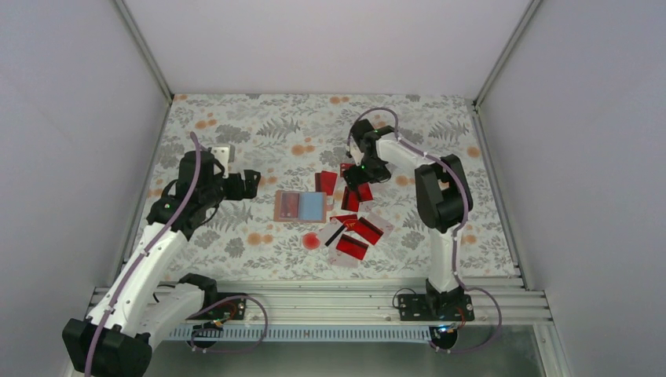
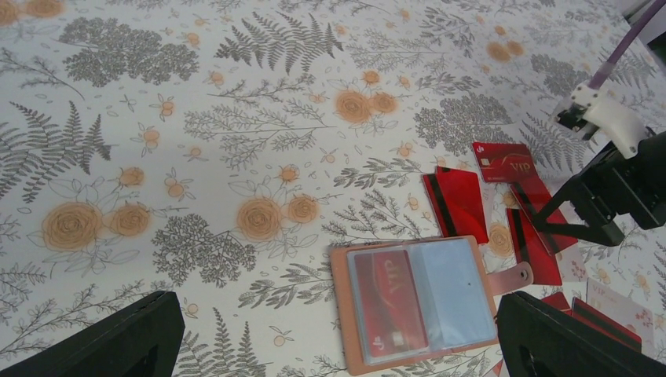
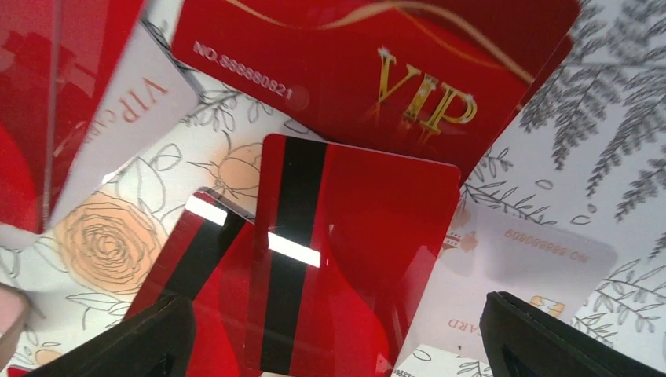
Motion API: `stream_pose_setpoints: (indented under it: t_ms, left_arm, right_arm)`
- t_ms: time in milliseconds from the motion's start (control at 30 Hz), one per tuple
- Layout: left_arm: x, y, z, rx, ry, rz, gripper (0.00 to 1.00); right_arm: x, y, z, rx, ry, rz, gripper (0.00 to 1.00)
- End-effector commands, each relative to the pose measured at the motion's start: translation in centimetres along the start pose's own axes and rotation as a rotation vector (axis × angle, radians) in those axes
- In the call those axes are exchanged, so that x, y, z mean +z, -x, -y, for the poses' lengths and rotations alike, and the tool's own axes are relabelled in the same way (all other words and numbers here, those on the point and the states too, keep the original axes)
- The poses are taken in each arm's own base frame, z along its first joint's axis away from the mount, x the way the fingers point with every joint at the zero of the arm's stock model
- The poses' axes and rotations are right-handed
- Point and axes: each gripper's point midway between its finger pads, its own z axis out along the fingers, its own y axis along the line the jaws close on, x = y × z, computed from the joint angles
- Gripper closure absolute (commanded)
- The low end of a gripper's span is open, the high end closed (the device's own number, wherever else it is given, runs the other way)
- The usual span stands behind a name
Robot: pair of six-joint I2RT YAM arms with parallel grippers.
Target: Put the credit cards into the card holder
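**Desk:** What fills your screens most?

**Operator:** The floral cloth (image 1: 259,126) over the table, with grey ferns and orange roses. My left arm (image 1: 149,251) reaches in from 8 o'clock and my right arm (image 1: 440,196) from 4 o'clock.

**Desk:** And the grippers?

**Operator:** The left gripper (image 1: 250,182) hangs at 9 o'clock of the card holder (image 2: 416,302), jaws spread wide with nothing between them. The right gripper (image 1: 363,174) sits low over the cards at 2 o'clock of the holder. On its wrist view I see its fingers (image 3: 118,342) standing wide on either side of a black-striped red card (image 3: 353,259), and they aren't pinching it.

**Desk:** Describe the holder.

**Operator:** It lies open and flat near the middle of the cloth. It has a tan-pink leather rim and clear pockets. The left pocket has a pocketed red card (image 2: 389,302) with gold lettering, and the right one shows light blue. Its strap (image 2: 514,276) sticks out at 3 o'clock.

**Desk:** The loose cards?

**Operator:** The credit cards (image 1: 353,228) are scattered from 1 o'clock round to 4 o'clock of the holder, some overlapping. Most are glossy red, either gold "VIP" side up or black stripe up, and a few are pale. Up close, a VIP card (image 3: 377,71) lies at 12 o'clock of the striped one, and a pale card (image 3: 534,259) at 3 o'clock lies partly under it.

**Desk:** Anything smaller?

**Operator:** A round red spot (image 1: 312,239) at 5 o'clock of the holder, just beside the cards.
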Motion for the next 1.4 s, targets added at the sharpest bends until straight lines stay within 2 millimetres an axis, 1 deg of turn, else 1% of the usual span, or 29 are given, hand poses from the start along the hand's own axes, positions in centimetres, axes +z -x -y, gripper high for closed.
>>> stream_pose_setpoints:
  t_ms: [0,167,200,300,433,667,867,933,1033,1133,1267,1367]
  left_arm:
    - [0.1,0.1,-0.2,0.013,0.005,0.010,0.00]
    - [0.3,0.0,-0.4,0.011,0.013,0.006,0.00]
    - [0.3,0.0,-0.4,0.012,0.014,0.005,0.00]
    - [0.3,0.0,-0.4,0.011,0.016,0.003,0.00]
    - [0.4,0.0,-0.5,0.010,0.019,0.000,0.00]
    - [0.5,-0.1,-0.5,0.009,0.022,-0.004,0.00]
    - [0.5,-0.1,-0.6,0.008,0.025,-0.002,0.00]
    - [0.4,-0.1,-0.6,0.006,0.027,-0.002,0.00]
    - [0.4,-0.1,-0.6,0.006,0.028,0.000,0.00]
    - [0.4,-0.1,-0.6,0.005,0.029,0.001,0.00]
    - [0.3,0.0,-0.7,0.005,0.031,0.004,0.00]
    - [0.3,-0.1,-0.7,0.004,0.032,0.002,0.00]
  right_arm:
    - [0.2,-0.2,0.1,0.065,0.002,-0.033,0.08]
    - [1.0,-0.4,0.2,0.101,-0.003,-0.056,0.09]
    - [1.2,-0.5,0.2,0.104,-0.002,-0.059,0.13]
    - [1.4,-0.5,0.3,0.117,-0.006,-0.063,0.18]
    - [1.8,-0.7,0.2,0.131,-0.005,-0.065,0.23]
    - [3.1,-1.3,0.1,0.148,-0.003,-0.094,0.32]
    - [4.1,-2.0,-0.2,0.141,-0.034,-0.119,0.39]
    - [4.5,-2.4,-0.2,0.133,-0.056,-0.136,0.39]
    - [4.8,-2.7,-0.7,0.124,-0.061,-0.154,0.33]
    - [4.8,-2.5,-1.4,0.124,-0.049,-0.146,0.31]
    - [4.8,-2.5,-1.7,0.115,-0.061,-0.151,0.30]
    - [4.1,-1.9,-2.0,0.115,-0.055,-0.130,0.30]
